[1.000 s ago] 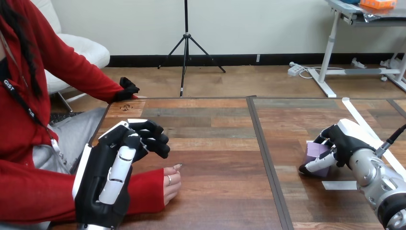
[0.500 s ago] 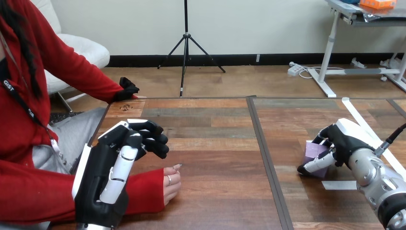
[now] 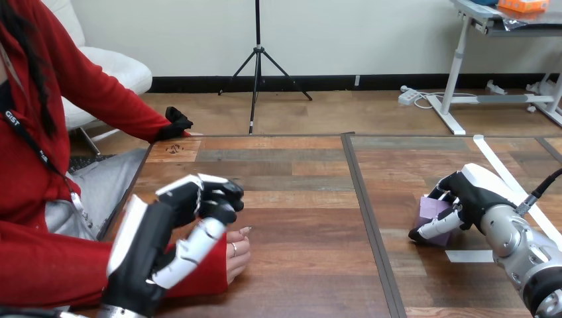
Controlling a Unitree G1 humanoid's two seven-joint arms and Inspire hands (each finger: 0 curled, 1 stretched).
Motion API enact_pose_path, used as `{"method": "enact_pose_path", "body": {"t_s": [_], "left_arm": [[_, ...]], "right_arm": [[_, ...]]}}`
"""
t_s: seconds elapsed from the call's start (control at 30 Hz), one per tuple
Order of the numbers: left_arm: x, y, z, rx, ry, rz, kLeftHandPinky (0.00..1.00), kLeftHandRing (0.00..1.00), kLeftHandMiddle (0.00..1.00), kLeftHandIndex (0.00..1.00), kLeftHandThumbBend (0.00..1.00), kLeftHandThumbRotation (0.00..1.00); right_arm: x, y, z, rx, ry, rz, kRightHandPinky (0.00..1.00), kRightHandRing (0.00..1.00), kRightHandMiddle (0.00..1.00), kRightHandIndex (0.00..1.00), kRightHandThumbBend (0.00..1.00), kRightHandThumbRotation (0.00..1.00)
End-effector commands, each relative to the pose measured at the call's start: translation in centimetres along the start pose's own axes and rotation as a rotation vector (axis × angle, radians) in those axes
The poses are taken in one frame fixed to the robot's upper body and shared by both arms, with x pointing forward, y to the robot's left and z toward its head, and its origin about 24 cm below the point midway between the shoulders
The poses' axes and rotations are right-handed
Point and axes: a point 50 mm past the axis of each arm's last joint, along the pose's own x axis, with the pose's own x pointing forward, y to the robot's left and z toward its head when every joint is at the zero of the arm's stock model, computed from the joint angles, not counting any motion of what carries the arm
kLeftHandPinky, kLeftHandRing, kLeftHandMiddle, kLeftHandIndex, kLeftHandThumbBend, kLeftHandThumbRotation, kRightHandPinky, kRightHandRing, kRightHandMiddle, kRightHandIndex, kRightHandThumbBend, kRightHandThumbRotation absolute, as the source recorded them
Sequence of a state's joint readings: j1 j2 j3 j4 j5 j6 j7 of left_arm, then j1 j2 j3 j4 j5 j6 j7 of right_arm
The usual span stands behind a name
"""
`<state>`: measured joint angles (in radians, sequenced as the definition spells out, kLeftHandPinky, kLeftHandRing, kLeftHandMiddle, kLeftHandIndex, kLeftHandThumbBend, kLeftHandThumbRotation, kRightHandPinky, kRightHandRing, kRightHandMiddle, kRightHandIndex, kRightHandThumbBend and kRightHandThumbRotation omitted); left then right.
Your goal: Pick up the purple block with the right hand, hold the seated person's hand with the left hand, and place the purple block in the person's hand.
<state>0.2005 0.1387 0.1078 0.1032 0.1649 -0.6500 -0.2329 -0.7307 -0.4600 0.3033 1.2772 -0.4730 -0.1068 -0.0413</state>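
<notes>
Since half a second ago, the left hand has tilted and swung to the right, so it now hangs over the person's red sleeve. The purple block has shifted a little to the left together with the right hand.

On the wooden table, the left hand's fingers are curled in and hold nothing, above and beyond the person's hand. That hand rests closed on the table near its left edge. The left thumb lies across the sleeve at the wrist, but I cannot tell if it touches.

The right hand's fingers and thumb are wrapped around the purple block, low over the table's right half, just beside a piece of white tape.
</notes>
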Motion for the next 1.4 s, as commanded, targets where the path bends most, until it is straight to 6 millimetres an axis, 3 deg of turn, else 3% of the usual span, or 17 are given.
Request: {"method": "enact_pose_path", "body": {"t_s": [0.0,0.27,0.57,1.0,1.37], "left_arm": [[1.1,2.3,1.6,0.382,0.007,-0.037,0.67,0.76,0.79,0.78,0.82,0.73],[1.2,2.3,1.2,0.532,0.074,-0.059,0.74,0.85,0.88,0.87,0.87,0.66],[1.3,2.3,0.5,0.593,0.17,-0.065,0.8,0.89,0.91,0.9,0.86,0.61],[1.3,2.1,-0.2,0.606,0.24,-0.011,0.76,0.86,0.89,0.88,0.79,0.55],[1.3,2.1,-0.7,0.64,0.259,0.014,0.79,0.84,0.87,0.85,0.76,0.49]], "right_arm": [[0.2,-3.0,2.3,0.03,-0.123,-0.091,0.47,0.52,0.55,0.52,0.65,0.0],[0.2,-3.3,2.6,0.038,-0.143,-0.103,0.48,0.52,0.55,0.52,0.64,0.0],[0.2,-3.5,2.6,0.044,-0.145,-0.104,0.49,0.52,0.55,0.53,0.64,0.0],[0.1,-3.5,2.6,0.054,-0.145,-0.103,0.49,0.52,0.55,0.53,0.63,0.0],[0.1,-3.3,2.6,0.059,-0.15,-0.104,0.48,0.51,0.55,0.53,0.63,0.0]]}}
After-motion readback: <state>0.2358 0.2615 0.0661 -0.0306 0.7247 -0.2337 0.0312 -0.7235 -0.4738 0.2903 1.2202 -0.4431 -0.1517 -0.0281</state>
